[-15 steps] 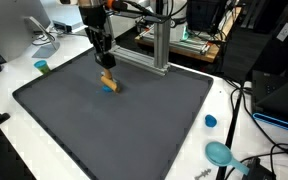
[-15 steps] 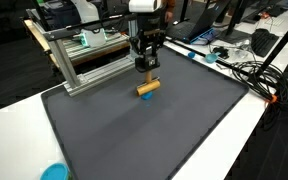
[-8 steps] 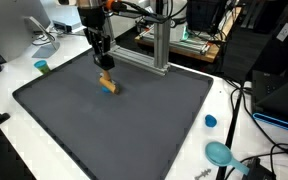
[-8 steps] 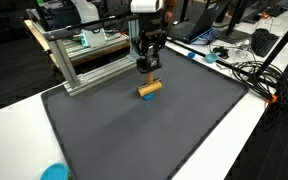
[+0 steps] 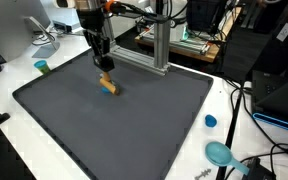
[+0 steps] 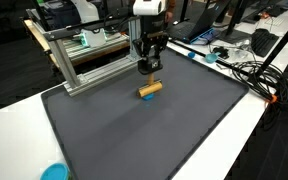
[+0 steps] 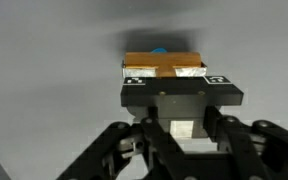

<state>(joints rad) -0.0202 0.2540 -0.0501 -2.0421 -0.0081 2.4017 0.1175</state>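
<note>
My gripper (image 5: 104, 70) hangs over the far part of a dark grey mat (image 5: 124, 130) and also shows in the other exterior view (image 6: 150, 74). It is shut on a small orange-brown mallet-like tool with a blue piece on the mat beneath it. The tool (image 6: 150, 89) sits tilted just under the fingertips, close to the mat. In the wrist view the tool (image 7: 164, 64) lies between the finger pads of the gripper (image 7: 174, 80), with the blue piece showing at its far edge.
An aluminium frame (image 5: 149, 50) (image 6: 84, 60) stands at the mat's back edge near the arm. A blue cap (image 5: 211, 121), a teal scoop (image 5: 219, 153) (image 6: 54, 172) and a teal cup (image 5: 42, 67) lie on the white table. Cables (image 6: 249, 70) run beside the mat.
The gripper and the tool have shifted a little sideways together. Nothing else has moved.
</note>
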